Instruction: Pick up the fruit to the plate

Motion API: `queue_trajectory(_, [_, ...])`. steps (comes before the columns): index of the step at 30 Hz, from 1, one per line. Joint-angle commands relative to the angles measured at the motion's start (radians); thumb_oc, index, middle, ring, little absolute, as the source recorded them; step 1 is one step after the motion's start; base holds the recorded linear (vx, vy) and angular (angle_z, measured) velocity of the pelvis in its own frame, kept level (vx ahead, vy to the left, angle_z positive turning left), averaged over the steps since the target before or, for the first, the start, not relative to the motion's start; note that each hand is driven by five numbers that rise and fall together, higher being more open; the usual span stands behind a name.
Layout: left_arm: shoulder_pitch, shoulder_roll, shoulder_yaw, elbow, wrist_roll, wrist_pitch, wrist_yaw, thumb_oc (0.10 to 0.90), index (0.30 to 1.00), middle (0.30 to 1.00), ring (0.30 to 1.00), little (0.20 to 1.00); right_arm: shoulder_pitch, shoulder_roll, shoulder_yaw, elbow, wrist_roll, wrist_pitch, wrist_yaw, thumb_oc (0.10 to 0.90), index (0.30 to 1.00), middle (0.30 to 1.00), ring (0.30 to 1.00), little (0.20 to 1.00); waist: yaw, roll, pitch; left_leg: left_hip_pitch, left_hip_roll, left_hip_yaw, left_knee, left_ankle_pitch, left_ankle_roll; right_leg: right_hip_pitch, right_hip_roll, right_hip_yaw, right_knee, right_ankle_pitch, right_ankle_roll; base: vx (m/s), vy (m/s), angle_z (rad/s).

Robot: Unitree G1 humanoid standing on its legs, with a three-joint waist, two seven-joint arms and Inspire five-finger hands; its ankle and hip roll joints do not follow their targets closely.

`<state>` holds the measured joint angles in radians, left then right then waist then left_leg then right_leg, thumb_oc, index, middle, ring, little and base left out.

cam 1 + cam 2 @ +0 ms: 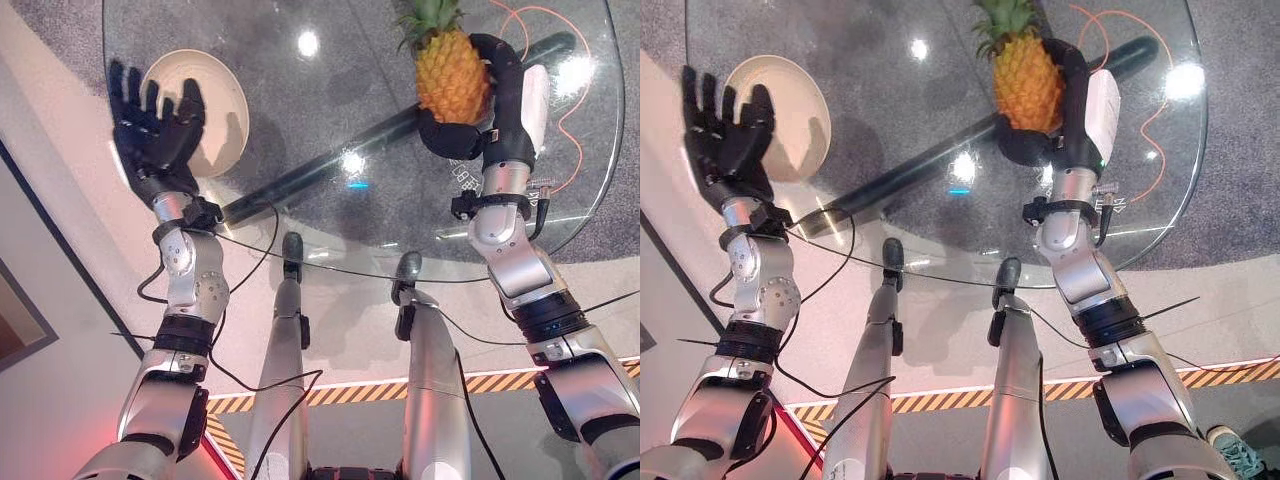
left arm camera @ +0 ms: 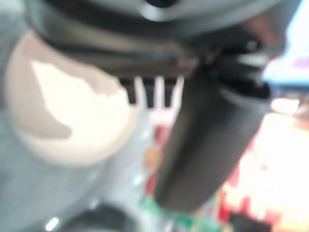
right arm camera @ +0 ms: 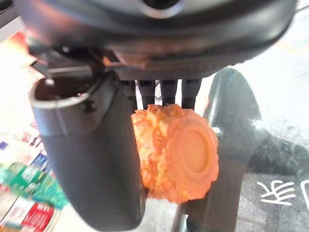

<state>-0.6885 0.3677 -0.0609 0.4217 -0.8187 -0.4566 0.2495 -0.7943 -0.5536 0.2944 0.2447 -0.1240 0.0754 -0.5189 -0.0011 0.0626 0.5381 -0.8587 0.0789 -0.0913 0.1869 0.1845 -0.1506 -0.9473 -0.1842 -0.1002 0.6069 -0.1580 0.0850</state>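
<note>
Nearest the head camera, two silver-grey arms reach up and out over a round glass tabletop (image 1: 330, 235). Right robot hand (image 1: 500, 100): fingers and thumb curled round the body of a pineapple (image 1: 450, 75), which is held on its side with its green crown pointing away from the robot. The right wrist view confirms the grasp, showing the fruit's flat base pressed between thumb and fingers. Whether the pineapple is clear of the glass or resting on it cannot be told from these views.

Left robot hand (image 1: 155, 125): fingers spread and straight, holding nothing, positioned at the near edge of a cream plate (image 1: 222, 100) and partly overlapping it in the head views. The plate sits at the robot's left side of the tabletop, well apart from the pineapple on the right side.

Assessment: the grasp step appears complete; the transfer is in hand and not yet done. The next move calls for carrying the fruit leftward across the tabletop to the plate, keeping it on its side, then lowering it onto the plate's centre before releasing. The left hand stands close to the plate and may need to withdraw to leave room.
</note>
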Motion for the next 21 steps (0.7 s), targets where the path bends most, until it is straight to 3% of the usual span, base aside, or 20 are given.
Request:
queue_trajectory(1, [-0.027,0.05,0.022,-0.111,-0.027,-0.018,-0.109,0.8,0.9,0.9,0.9,0.9,-0.031,-0.031,-0.019,-0.192,-0.079,-0.131,0.018,0.1,0.3,0.3,0.3,0.2,-0.009,-0.033,-0.018,0.029,-0.075,0.074,0.116,-0.139,0.071,0.105,0.064,0.0,-0.272,0.183,0.03,0.0,0.0,0.0])
queue_trajectory(10, [-0.02,0.047,-0.062,-0.136,-0.228,0.112,-0.294,0.8,0.9,0.9,0.9,0.9,-0.036,-0.067,0.036,-0.242,-0.084,-0.156,0.089,0.1,0.3,0.3,0.3,0.2,-0.022,-0.026,-0.018,0.025,-0.07,0.085,0.111,-0.136,0.07,0.099,0.059,0.001,-0.279,0.188,0.04,0.0,0.0,0.0])
queue_trajectory(21, [-0.03,0.024,-0.122,-0.165,-0.363,0.18,-0.339,0.8,0.9,0.9,0.9,0.9,-0.077,-0.084,0.107,-0.28,-0.058,-0.157,0.129,0.1,0.3,0.3,0.3,0.2,-0.026,-0.028,-0.018,0.016,-0.07,0.087,0.104,-0.125,0.069,0.094,0.058,0.0,-0.293,0.199,0.044,0.0,0.0,0.0])
